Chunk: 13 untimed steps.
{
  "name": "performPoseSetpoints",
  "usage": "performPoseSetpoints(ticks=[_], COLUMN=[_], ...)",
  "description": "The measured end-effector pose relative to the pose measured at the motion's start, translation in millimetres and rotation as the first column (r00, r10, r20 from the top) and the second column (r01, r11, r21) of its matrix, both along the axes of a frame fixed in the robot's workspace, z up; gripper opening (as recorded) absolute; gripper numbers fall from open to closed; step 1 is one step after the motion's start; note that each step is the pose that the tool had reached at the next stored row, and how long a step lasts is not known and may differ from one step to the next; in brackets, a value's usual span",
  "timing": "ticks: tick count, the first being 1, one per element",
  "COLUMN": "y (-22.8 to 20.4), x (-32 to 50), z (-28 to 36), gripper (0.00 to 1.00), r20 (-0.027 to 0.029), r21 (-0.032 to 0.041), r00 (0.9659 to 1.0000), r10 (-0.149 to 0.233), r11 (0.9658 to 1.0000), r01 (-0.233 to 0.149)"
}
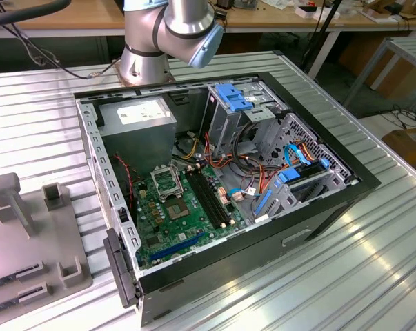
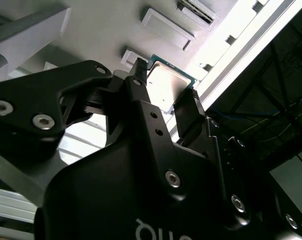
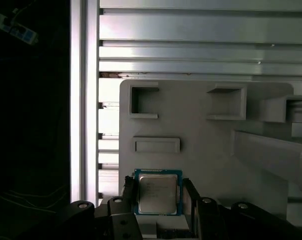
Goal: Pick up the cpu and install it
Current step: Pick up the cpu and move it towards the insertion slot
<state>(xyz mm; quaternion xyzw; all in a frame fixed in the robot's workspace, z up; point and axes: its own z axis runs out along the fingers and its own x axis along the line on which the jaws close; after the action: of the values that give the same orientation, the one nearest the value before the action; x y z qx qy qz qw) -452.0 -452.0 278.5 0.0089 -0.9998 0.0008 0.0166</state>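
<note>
The cpu (image 3: 158, 192), a thin pale metal square with a green rim, sits between my two black fingertips in both wrist views. My gripper (image 3: 159, 183) is shut on the cpu (image 2: 167, 86) by two opposite edges and holds it above a grey fixture tray (image 3: 201, 145). In the second wrist view, my gripper (image 2: 166, 78) shows from behind, with the plate's face turned away from the tray. In the exterior view, the silver square-framed socket (image 1: 167, 181) lies on the green board (image 1: 194, 231) inside the open computer case (image 1: 332, 200).
The grey tray (image 1: 28, 241) with raised pockets and posts lies on the ribbed metal table (image 1: 373, 276), at the exterior view's left of the case. The arm's base (image 1: 145, 58) stands behind the case. Cables, drive cages and a power supply (image 1: 139, 117) crowd the case.
</note>
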Motion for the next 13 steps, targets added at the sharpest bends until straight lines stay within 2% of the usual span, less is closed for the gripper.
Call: performPoseSetpoints(ticks=[13], y=[0.0], x=[0.0], z=[5.5], gripper=[0.47], r20=[-0.0001], r21=[-0.0001], r00=[1.0000], r10=[0.000], r11=[1.0000], r01=[0.000])
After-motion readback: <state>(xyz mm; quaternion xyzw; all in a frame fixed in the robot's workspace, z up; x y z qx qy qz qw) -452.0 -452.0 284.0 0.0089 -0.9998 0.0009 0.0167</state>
